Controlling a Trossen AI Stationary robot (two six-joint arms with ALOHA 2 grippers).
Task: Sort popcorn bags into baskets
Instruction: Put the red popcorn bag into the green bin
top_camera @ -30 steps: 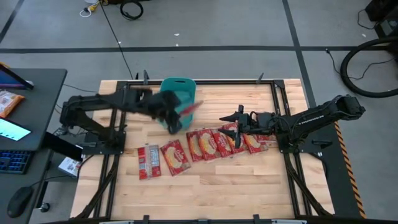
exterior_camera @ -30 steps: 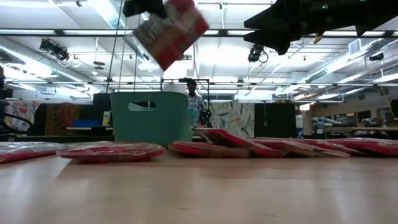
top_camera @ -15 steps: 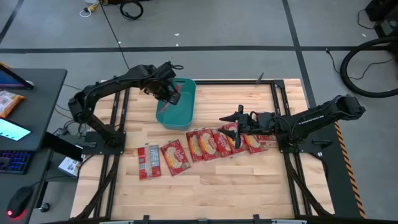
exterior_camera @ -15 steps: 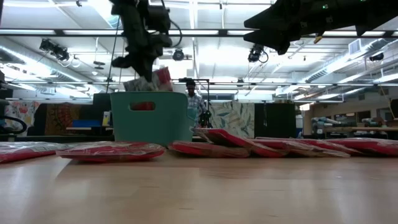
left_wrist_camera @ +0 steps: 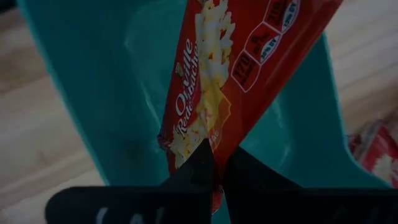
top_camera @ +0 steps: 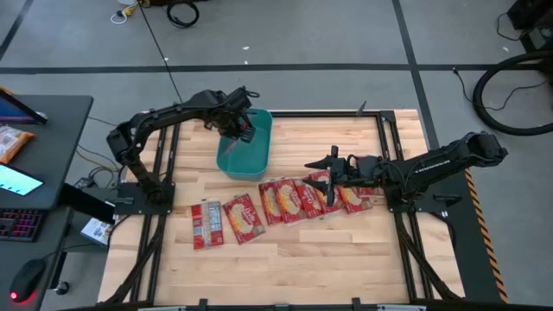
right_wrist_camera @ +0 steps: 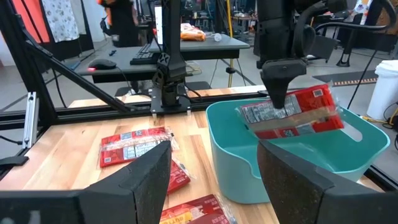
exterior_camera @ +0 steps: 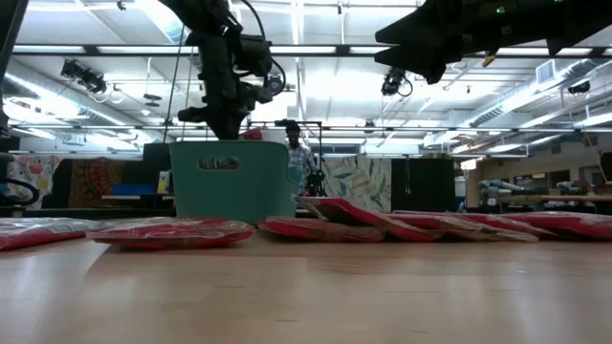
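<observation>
Popcorn bag in left tool

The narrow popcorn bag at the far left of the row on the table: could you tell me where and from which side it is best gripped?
The narrow popcorn bag lies flat and alone at the row's left end. Probably best to come straight down and pinch across its narrow width near one short end; its outer long side is free, while the neighbouring bag sits close on the other.

Two dark jointed arms, each ending in a black two-fingered end effector.
</observation>
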